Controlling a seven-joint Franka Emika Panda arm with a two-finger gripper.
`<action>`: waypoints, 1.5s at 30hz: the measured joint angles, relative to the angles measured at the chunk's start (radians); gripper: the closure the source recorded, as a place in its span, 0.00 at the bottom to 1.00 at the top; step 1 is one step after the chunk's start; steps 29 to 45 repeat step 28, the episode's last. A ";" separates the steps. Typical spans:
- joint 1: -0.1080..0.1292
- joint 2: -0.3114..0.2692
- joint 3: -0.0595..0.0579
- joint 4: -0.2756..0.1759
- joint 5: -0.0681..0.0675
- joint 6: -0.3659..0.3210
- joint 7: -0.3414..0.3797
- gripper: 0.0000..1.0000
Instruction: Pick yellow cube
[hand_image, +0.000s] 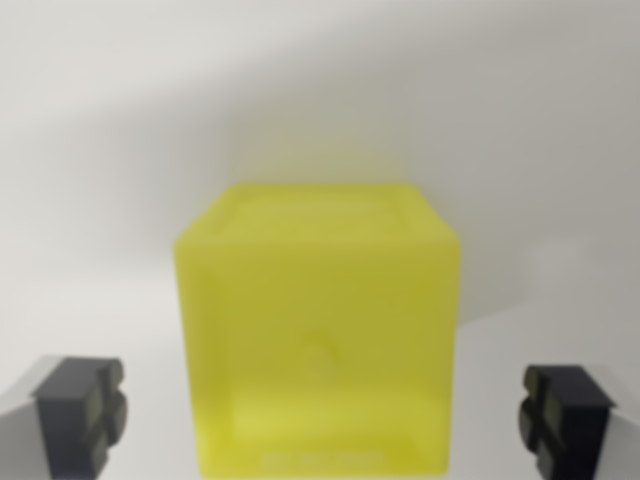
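Observation:
A yellow cube fills the middle of the wrist view, blurred from closeness, resting on a white surface. My gripper is open. Its two dark fingertips stand at the bottom corners, one on each side of the cube, with a gap between each pad and the cube's faces. The cube sits between the fingers, reaching down to the lower edge of the picture.
A soft grey shadow lies on the white surface behind and to the right of the cube. Nothing else shows in view.

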 joint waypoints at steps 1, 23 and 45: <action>0.000 0.006 0.000 0.002 0.000 0.004 0.000 0.00; 0.001 0.079 0.000 0.028 0.001 0.053 0.007 0.00; 0.001 0.079 0.000 0.028 0.001 0.053 0.007 1.00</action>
